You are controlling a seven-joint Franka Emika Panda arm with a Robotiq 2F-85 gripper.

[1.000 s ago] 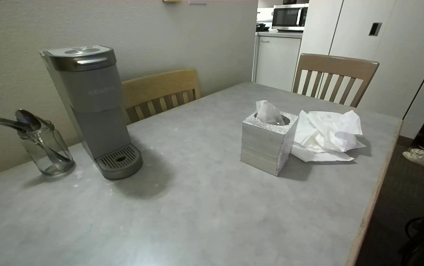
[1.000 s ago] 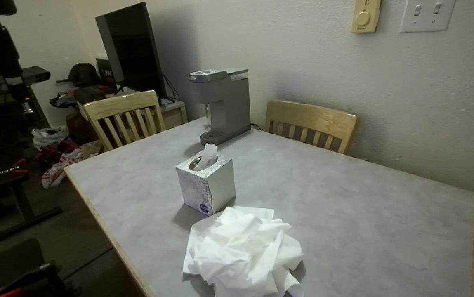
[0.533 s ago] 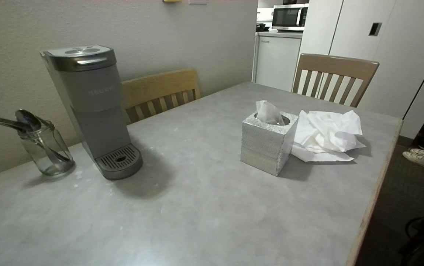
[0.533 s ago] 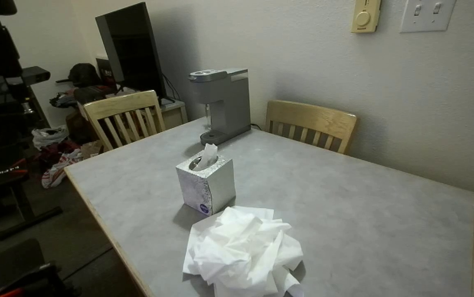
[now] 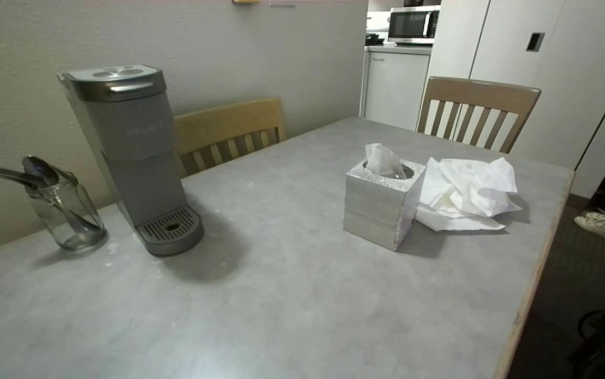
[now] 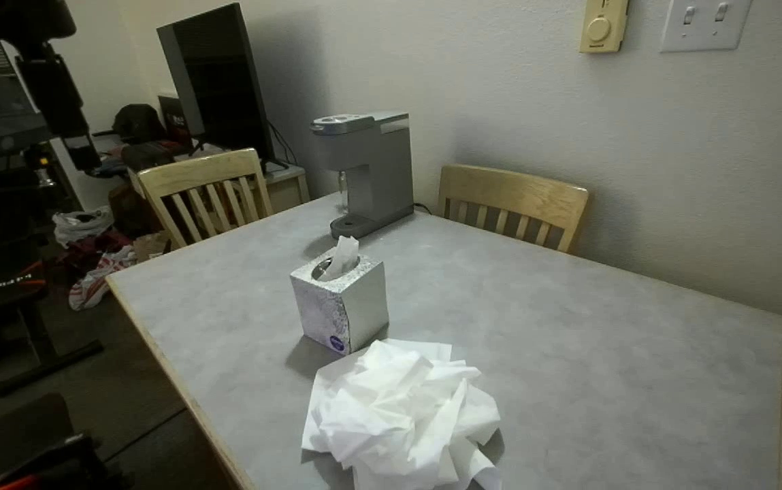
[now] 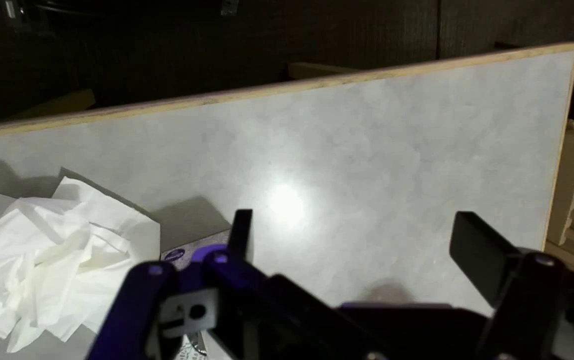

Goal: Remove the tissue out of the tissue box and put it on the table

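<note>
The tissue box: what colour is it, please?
Silvery grey; the tissue box shows best in an exterior view.

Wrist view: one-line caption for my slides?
Open hand over the table, mostly hiding the tissue box, with crumpled white tissues at picture left.

White glare spots the table (image 7: 391, 150); the floor (image 6: 125, 381) is dim

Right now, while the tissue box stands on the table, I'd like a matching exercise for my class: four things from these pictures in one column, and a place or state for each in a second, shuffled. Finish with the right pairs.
Things
1. the tissue
2. the crumpled white tissues
3. the glass jar
4. the gripper

Places and states
A. in a heap beside the tissue box
B. open, nothing gripped
C. poking up out of the tissue box
D. holding cutlery beside the coffee machine

Right pairs: 1-C, 2-A, 3-D, 4-B
</note>
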